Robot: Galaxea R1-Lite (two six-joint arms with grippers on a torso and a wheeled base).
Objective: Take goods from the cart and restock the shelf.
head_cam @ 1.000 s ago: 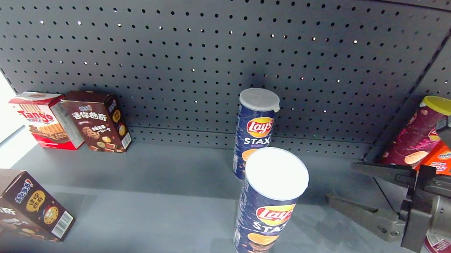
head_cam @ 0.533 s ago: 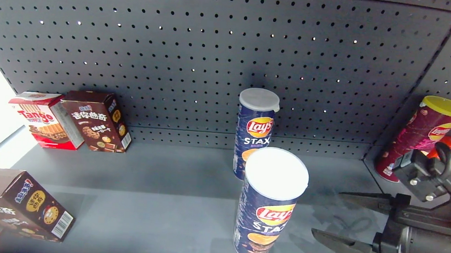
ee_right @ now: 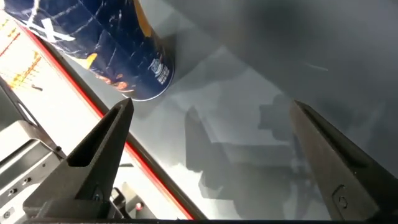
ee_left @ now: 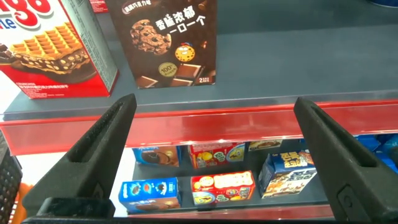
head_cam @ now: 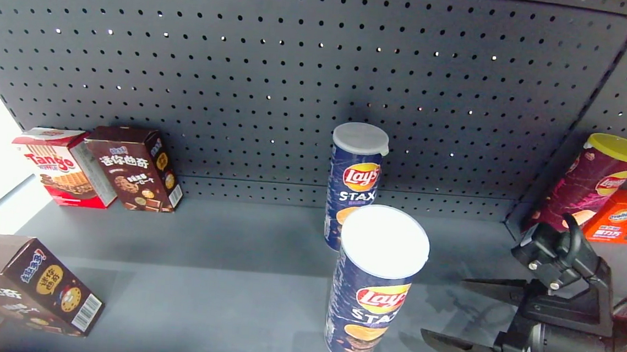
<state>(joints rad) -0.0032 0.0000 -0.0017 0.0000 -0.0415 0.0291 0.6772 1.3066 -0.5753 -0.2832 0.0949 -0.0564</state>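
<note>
Pegboard (head_cam: 243, 82) of dark, perforated sheet metal backed the matte grey shelf (head_cam: 220, 247) in the head view. Two blue cylindrical chip cans stood upright there, one behind the other: the front can (head_cam: 370, 307) had a flat white lid and the rear can (head_cam: 352, 190) a translucent one. Just right of the front can, and apart from it, the right gripper (head_cam: 442, 307) hung with its tapered black fingers spread wide and empty. A purple can (head_cam: 583, 184) with a yellow lid stood at the far right.

From the left wrist, the left gripper (ee_left: 214, 106) showed wedge-shaped, grainy black fingers parted wide, holding nothing, before a glossy red shelf edge (ee_left: 217, 124). A waffle-print carton (ee_left: 53, 50) and a brown biscuit carton (ee_left: 165, 40) stood above that edge.

From the right wrist, the parted fingers (ee_right: 99, 149) framed smooth grey shelf surface, with the front can's rounded base near one finger.
</note>
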